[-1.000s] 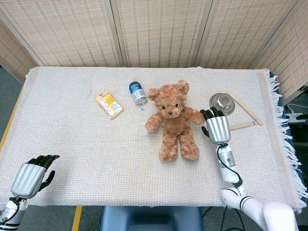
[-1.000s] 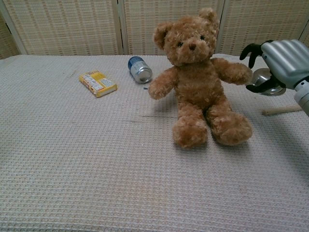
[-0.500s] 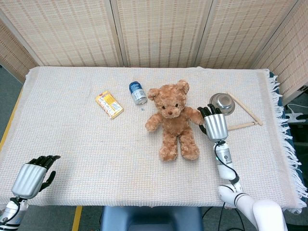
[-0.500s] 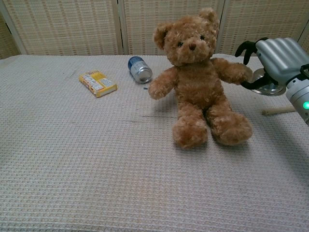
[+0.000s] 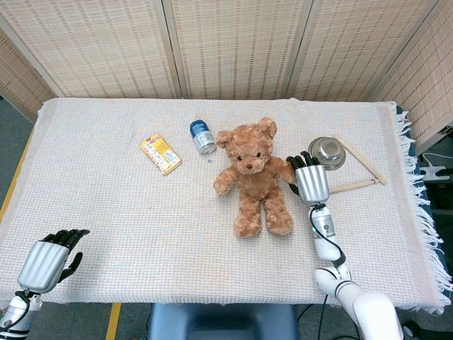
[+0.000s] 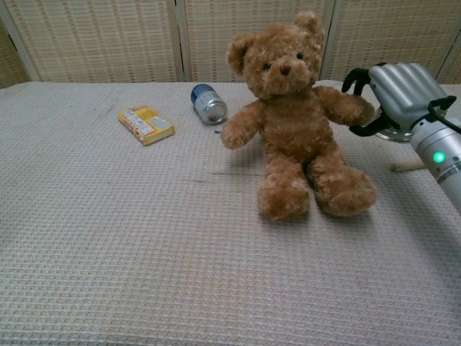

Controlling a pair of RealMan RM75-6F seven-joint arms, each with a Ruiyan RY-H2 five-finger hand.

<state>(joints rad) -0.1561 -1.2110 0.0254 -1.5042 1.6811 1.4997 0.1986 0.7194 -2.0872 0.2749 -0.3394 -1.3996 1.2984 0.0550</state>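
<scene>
Centrally, a brown teddy bear (image 5: pixel 253 178) sits on the cloth-covered tabletop (image 5: pixel 127 205), its legs toward the robot and its arms spread. The right hand (image 5: pixel 308 180) is at the bear's outstretched arm on that side; its dark fingers (image 6: pixel 358 74) curl around the paw, with the thumb beneath it. Whether the fingers actually press the plush or only bracket it cannot be told from either view.

The chest view shows this contact from the side: the silver back of the right hand faces up and toward the camera, the wrist slopes down to the lower right, and a green light glows on the forearm. The head view shows the same hand from above, fingers pointing away from the robot, with the forearm running straight back toward the tabletop's near edge.

Only the head view shows the left hand (image 5: pixel 48 258), which lies at the near left corner of the tabletop, well apart from the bear, its fingers curled in loosely and holding nothing. That view also shows most of a steel bowl (image 5: pixel 326 151) just behind the right hand and wooden sticks (image 5: pixel 359 161) beside it.

Both views show a blue can (image 5: pixel 202 137) lying on its side near the bear's other arm, and a yellow packet (image 5: pixel 161 154) further left.
</scene>
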